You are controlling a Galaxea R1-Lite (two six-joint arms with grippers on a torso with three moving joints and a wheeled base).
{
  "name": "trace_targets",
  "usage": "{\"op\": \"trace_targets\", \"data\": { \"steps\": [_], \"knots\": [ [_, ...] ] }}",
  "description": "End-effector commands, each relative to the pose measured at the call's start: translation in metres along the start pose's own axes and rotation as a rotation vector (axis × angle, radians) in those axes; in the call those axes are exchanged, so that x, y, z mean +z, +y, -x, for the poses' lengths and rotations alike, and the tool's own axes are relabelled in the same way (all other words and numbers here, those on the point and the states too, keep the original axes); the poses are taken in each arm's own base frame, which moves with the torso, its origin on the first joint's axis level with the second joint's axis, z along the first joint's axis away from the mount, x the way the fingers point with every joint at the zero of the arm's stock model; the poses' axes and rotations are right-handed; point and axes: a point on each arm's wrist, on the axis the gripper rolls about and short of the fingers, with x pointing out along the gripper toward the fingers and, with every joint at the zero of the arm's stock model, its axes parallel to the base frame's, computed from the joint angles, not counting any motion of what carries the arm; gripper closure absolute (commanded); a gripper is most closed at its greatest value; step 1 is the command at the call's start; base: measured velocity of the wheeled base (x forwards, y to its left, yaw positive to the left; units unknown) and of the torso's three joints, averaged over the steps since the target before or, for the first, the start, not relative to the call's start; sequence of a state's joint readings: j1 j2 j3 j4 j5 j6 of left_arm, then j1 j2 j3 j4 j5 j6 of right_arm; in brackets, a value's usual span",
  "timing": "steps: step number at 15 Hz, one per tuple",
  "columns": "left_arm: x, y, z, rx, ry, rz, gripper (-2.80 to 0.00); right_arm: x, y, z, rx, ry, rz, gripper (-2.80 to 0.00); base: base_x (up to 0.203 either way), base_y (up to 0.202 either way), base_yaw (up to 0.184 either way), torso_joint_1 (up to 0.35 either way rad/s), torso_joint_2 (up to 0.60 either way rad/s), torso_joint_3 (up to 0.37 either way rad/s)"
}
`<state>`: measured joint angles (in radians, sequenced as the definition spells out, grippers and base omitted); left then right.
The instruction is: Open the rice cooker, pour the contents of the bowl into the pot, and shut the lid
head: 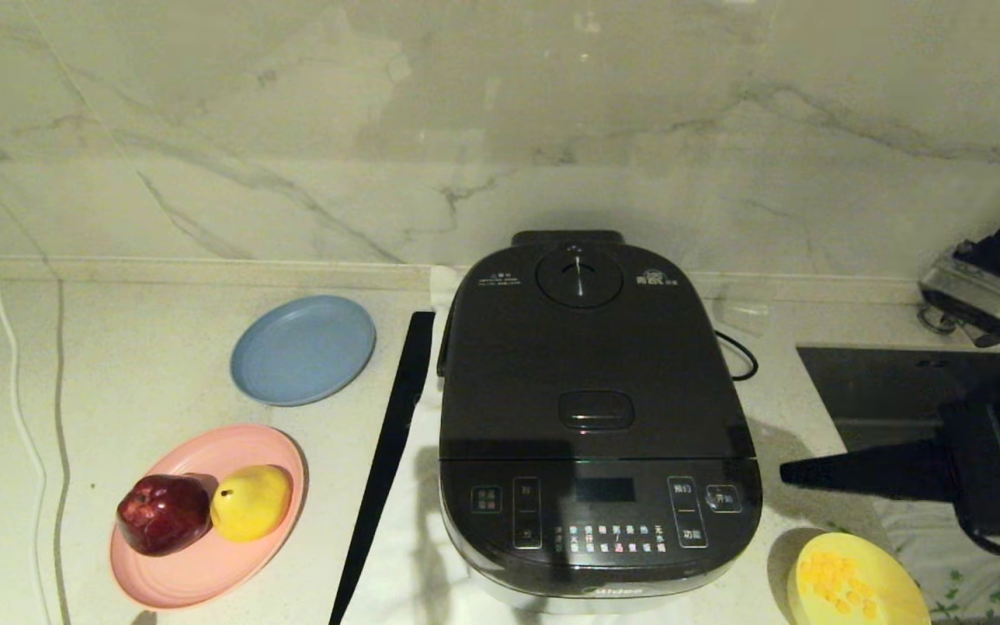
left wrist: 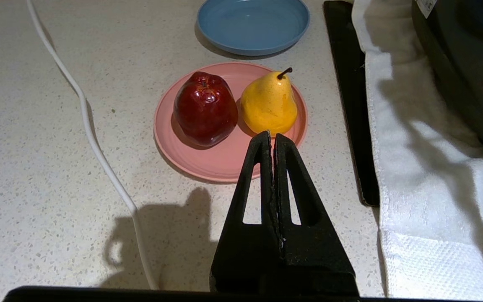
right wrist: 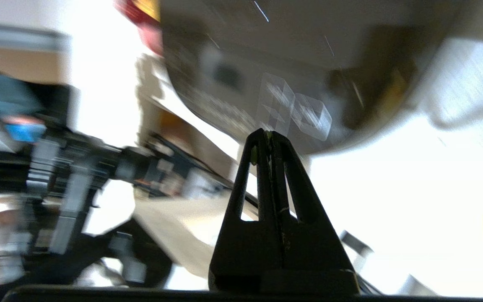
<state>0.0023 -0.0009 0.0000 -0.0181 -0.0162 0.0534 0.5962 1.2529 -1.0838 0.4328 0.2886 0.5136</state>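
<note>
Right gripper [head: 791,473] pinched shut, empty, just right of cooker [head: 595,417]; release button [head: 596,410] lies left, slightly farther (left gripper [left wrist: 272,136] shut, parked).

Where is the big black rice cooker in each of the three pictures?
Head view: rice cooker sits mid-counter, lid shut.
Left wrist view: only its dark side shows, at the edge above the white towel.
Right wrist view: blurred, beyond the shut right gripper.
Shared landmark: the cooker itself.
</note>
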Motion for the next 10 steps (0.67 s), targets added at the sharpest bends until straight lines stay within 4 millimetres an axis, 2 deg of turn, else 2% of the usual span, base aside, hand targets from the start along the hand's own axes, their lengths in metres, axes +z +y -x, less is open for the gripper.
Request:
{"op": "trace_targets", "data": {
  "steps": [1,5,10],
  "knots": [
    [-0.002,0.000,-0.001,0.000,0.008,0.000,0.00,-0.013,-0.001,-0.012,-0.031,0.059,0.012,0.00,0.000,0.000,0.000,0.000,0.00,0.000],
    [-0.002,0.000,-0.001,0.000,0.008,0.000,0.00,-0.015,-0.005,-0.024,-0.054,0.101,-0.004,0.00,0.000,0.000,0.000,0.000,0.00,0.000],
    [-0.002,0.000,-0.001,0.001,0.008,0.001,0.00,-0.018,0.001,-0.038,-0.044,0.155,0.013,0.00,0.000,0.000,0.000,0.000,0.00,0.000]
  ]
}}
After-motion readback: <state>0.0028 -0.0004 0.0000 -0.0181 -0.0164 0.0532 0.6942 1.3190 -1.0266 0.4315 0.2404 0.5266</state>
